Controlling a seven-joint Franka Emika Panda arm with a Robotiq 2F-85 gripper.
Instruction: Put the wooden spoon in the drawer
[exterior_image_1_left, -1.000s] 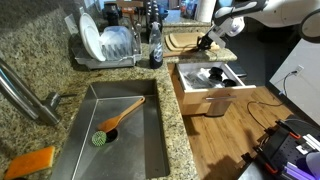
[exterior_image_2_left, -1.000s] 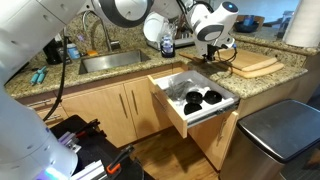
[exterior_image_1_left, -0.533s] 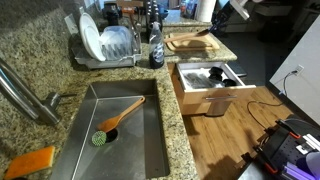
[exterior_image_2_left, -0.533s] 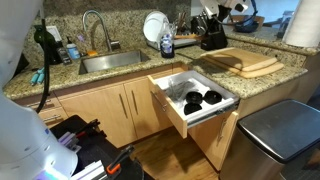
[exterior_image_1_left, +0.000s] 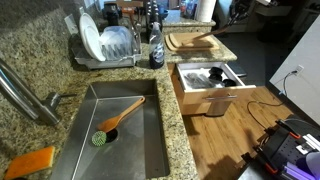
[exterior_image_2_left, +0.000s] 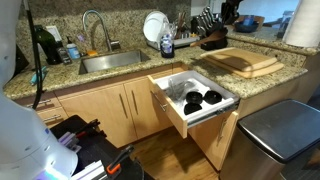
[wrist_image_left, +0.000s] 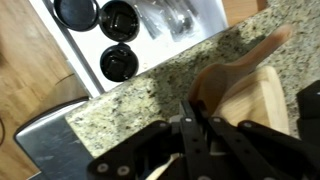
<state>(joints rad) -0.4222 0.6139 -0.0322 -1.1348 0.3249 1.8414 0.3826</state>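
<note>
The drawer (exterior_image_2_left: 208, 113) stands pulled open, its white lining holding 3 round black cups (wrist_image_left: 120, 62) and some clear plastic items. The wooden spoon (wrist_image_left: 232, 78) hangs above the cutting board (wrist_image_left: 268, 100) on the counter, farther right. The gripper (wrist_image_left: 200, 125) holds it, fingers seemingly together.

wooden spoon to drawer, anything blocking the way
Nothing visible does. The wooden spoon is in my gripper above the cutting board; only granite counter separates it from the open drawer, where dark utensils leave free lining.
</note>
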